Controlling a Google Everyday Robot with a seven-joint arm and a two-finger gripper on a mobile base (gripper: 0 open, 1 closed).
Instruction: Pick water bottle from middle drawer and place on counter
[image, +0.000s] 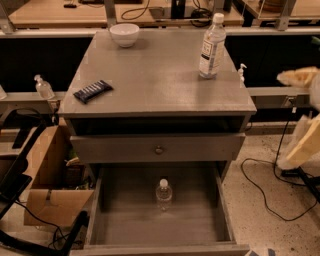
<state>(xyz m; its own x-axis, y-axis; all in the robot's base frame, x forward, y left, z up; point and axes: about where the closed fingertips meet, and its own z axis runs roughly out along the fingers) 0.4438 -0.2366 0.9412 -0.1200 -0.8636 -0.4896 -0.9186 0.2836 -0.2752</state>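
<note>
The water bottle, small and clear with a white cap, stands upright in the middle of the open middle drawer, which is pulled out at the bottom of the view. The grey counter tops the cabinet above it. My gripper is in view, open, at the right edge, well clear of the drawer and the bottle.
On the counter stand a taller labelled bottle at the back right, a white bowl at the back left and a dark snack bar at the left. A closed drawer front with a knob overhangs the open drawer. A cardboard box stands left; cables lie right.
</note>
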